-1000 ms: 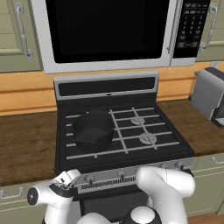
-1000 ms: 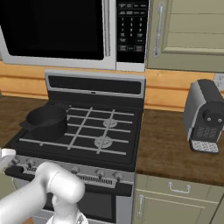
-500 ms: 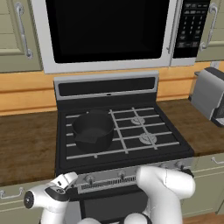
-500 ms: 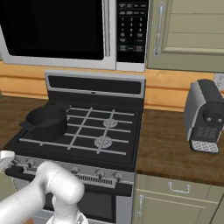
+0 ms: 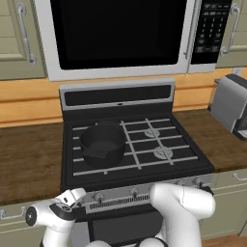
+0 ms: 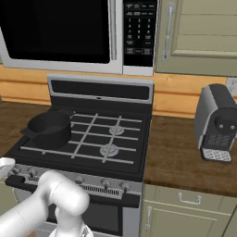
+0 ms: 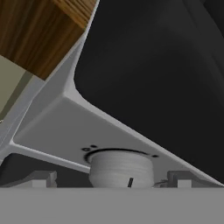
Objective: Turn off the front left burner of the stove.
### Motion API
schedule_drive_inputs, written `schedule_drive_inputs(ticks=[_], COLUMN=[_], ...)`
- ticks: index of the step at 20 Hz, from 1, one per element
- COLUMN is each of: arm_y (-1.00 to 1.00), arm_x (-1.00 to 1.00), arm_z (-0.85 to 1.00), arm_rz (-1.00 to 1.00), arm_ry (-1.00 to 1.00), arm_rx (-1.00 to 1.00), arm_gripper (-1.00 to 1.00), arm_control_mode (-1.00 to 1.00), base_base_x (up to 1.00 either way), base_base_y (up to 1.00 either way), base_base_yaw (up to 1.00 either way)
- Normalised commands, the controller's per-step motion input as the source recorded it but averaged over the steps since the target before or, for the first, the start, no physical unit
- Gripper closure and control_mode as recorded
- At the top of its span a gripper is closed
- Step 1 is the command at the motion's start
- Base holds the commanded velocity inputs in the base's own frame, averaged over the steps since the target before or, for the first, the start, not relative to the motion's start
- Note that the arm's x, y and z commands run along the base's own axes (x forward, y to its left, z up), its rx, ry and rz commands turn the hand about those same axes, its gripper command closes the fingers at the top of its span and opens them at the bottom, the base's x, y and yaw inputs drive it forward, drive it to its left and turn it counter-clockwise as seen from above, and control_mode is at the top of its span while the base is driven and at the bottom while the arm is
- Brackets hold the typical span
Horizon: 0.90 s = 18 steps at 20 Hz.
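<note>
The stove point(image 5: 118, 95) point(image 6: 99, 90) has light grey grates and a silver front strip of knobs point(image 5: 132, 193). A dark saucepan point(image 5: 102, 143) point(image 6: 48, 129) sits on its left side, over the front left burner grate point(image 5: 94, 167) point(image 6: 39, 149). My gripper point(image 5: 77, 194) point(image 6: 4, 165) is at the strip's left end. In the hand view a grey ribbed knob point(image 7: 121, 168) stands close up between my fingertips point(image 7: 41, 179), and the gripper point(image 7: 111, 179) is open, with a gap on each side of the knob.
A large microwave point(image 5: 118, 34) hangs over the stove. A grey coffee machine point(image 6: 217, 122) stands on the wooden counter point(image 6: 176, 157) to the right. More wooden counter point(image 5: 29, 161) lies to the left, with cabinet drawers point(image 6: 187, 201) below.
The hand has barely shifted at the left end of the knob strip. Saucepan and stove are as before.
</note>
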Motion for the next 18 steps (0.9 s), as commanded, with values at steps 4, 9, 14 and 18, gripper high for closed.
schedule_drive_inputs(ticks=[4, 9, 14, 18], arm_y=[0.00, 0.00, 0.00, -0.02], arm_x=[0.01, 0.00, 0.00, 0.00], arm_z=[0.00, 0.00, 0.00, 0.00], arm_rz=[0.00, 0.00, 0.00, 0.00], arm_ry=[0.00, 0.00, 0.00, 0.00], arm_rx=[0.00, 0.00, 0.00, 0.00], arm_gripper=[-1.00, -1.00, 1.00, 1.00], arm_control_mode=[-1.00, -1.00, -1.00, -1.00], base_base_x=[0.00, 0.00, 0.00, 0.00], base_base_y=[0.00, 0.00, 0.00, 0.00], base_base_yaw=[0.00, 0.00, 0.00, 0.00])
